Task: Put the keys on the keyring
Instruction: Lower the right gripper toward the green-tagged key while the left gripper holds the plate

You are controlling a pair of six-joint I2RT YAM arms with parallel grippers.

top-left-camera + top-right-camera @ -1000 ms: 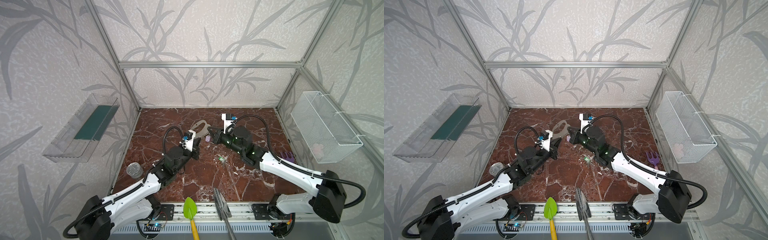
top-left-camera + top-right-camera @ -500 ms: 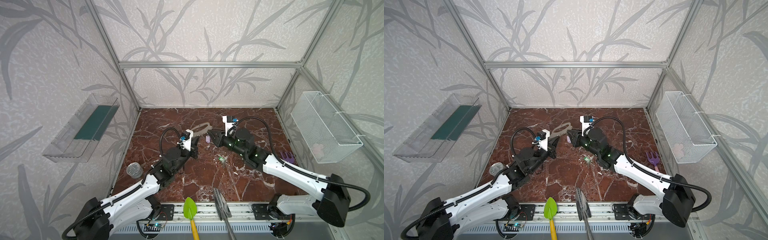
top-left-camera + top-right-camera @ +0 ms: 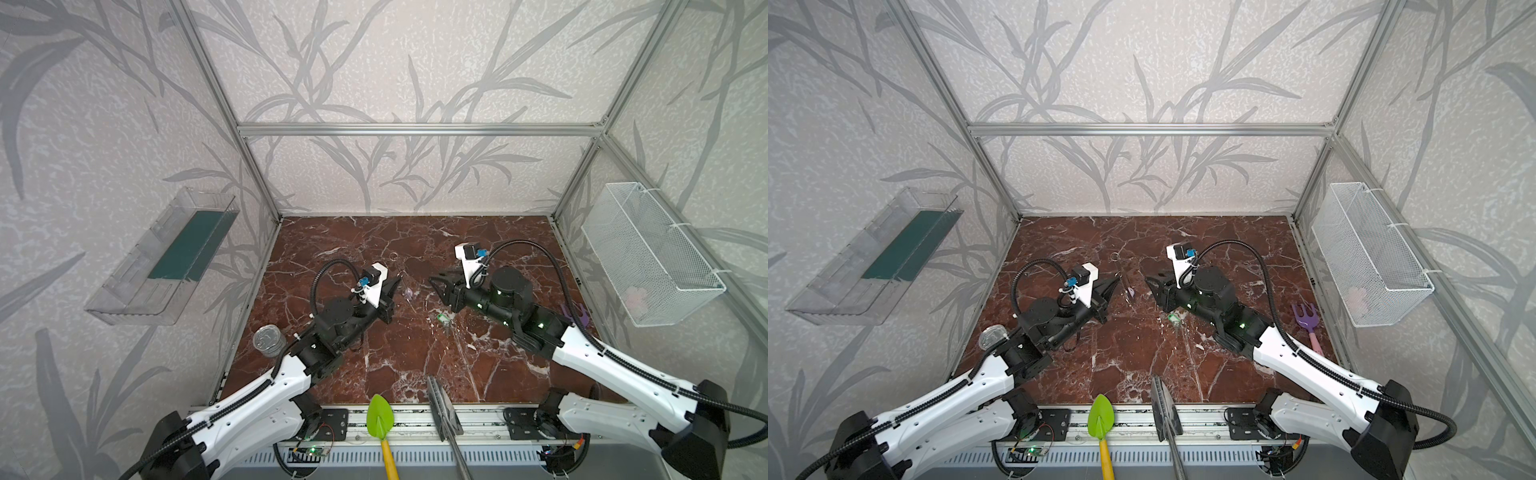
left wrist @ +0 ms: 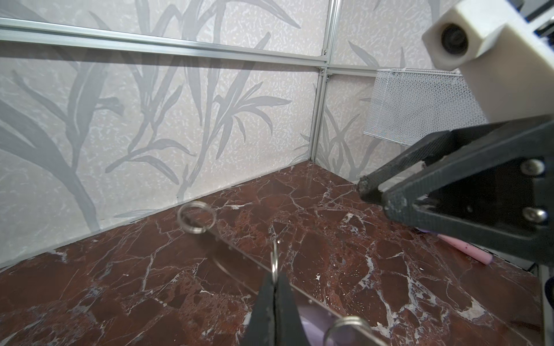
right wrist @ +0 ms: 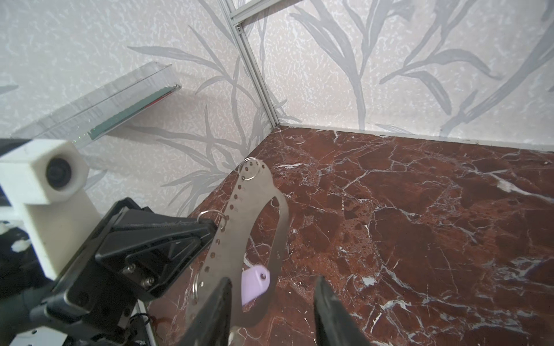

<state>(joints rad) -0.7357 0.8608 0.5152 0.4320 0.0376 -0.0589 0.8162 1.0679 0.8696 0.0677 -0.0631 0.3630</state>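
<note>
My left gripper (image 5: 209,227) is shut on a thin metal ring at the edge of the keyring (image 5: 254,215), a flat grey D-shaped tag held up off the floor. In both top views the tag shows edge-on (image 3: 400,274) at the left gripper (image 3: 397,282). The lilac key (image 5: 254,281) hangs at the tag's lower part and shows through the oval cut-out (image 3: 409,294). The green key (image 3: 442,319) lies on the marble floor below my right gripper (image 3: 434,284). That gripper (image 5: 272,299) stands open a short way from the tag, with nothing between its fingers.
A silver tin can (image 3: 268,338) stands at the floor's left edge. A purple rake (image 3: 1306,316) lies at the right. A green trowel (image 3: 379,415) and a metal tool (image 3: 442,407) rest at the front edge. A wire basket (image 3: 648,253) hangs on the right wall, a clear shelf (image 3: 166,257) on the left wall.
My right gripper has opened and drawn back to the right, away from the tag. The left gripper has kept its hold and the tag has turned edge-on to the top views.
</note>
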